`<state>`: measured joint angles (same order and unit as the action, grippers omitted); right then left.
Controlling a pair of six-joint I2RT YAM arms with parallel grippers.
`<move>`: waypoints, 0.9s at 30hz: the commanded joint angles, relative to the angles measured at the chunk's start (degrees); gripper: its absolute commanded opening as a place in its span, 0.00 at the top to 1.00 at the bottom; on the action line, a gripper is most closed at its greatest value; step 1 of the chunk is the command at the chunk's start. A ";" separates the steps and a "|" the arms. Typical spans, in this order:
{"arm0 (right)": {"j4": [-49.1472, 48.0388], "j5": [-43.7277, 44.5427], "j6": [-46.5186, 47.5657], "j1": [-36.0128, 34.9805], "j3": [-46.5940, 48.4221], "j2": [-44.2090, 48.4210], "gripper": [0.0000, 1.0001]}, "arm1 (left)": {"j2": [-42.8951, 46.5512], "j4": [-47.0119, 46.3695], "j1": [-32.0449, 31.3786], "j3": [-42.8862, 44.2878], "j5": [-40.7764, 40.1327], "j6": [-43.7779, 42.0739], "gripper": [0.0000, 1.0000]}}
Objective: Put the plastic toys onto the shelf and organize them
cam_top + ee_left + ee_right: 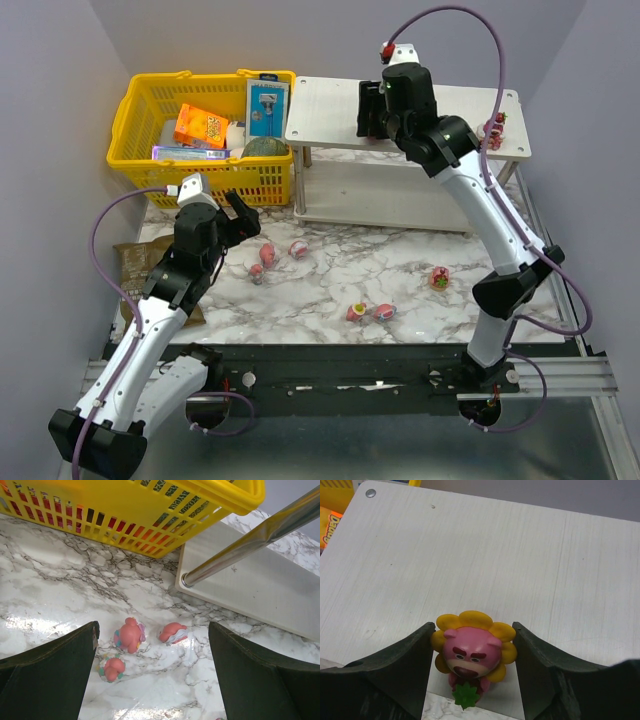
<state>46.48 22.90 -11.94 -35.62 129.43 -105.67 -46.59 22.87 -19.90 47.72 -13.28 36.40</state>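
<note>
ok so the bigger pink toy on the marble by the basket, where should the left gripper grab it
Take the bigger pink toy across its rounded body, straight down with the open left gripper. It lies on the marble with the shell-like toy and small toy close, so a sideways approach would likely knock them.

Left arm (150,320): glossy white tubular links, black rounded joint housings, black base block (95,440) at near left.

Right arm (490,210): same white links, same black housings at elbow and wrist.

Thin purple cable (93,240) loops off left arm. Second purple cable (503,70) arcs over right arm and runs along its links.

Small white camera block (192,189) at left wrist. Matching white block (404,54) at right wrist, red knob (386,48) beside it.

Left gripper (243,215): black body, broad dark matte fingers (45,680) with curved inner faces.

Right gripper (368,110): same dark matte fingers (385,675).
</note>
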 commanded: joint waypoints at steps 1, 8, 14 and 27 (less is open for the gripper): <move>-1.90 0.92 -0.10 0.20 -4.44 2.83 0.32 | -0.08 0.68 -0.23 0.26 -1.66 -0.72 0.01; -15.09 2.24 0.95 0.02 -18.14 10.39 0.34 | -0.17 0.77 -0.23 0.26 -1.75 -0.72 0.01; -19.22 3.29 2.89 -0.15 -21.66 11.53 0.34 | -0.17 0.77 -0.23 0.26 -1.66 -0.72 0.01; -30.13 6.46 5.61 -1.12 -27.65 13.03 0.34 | 0.09 0.95 -0.23 0.00 -1.66 -0.81 0.01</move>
<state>18.94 27.09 -7.42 -36.34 103.13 -93.95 -46.85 22.90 -19.97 47.72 -13.32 36.18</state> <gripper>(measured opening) 0.666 0.988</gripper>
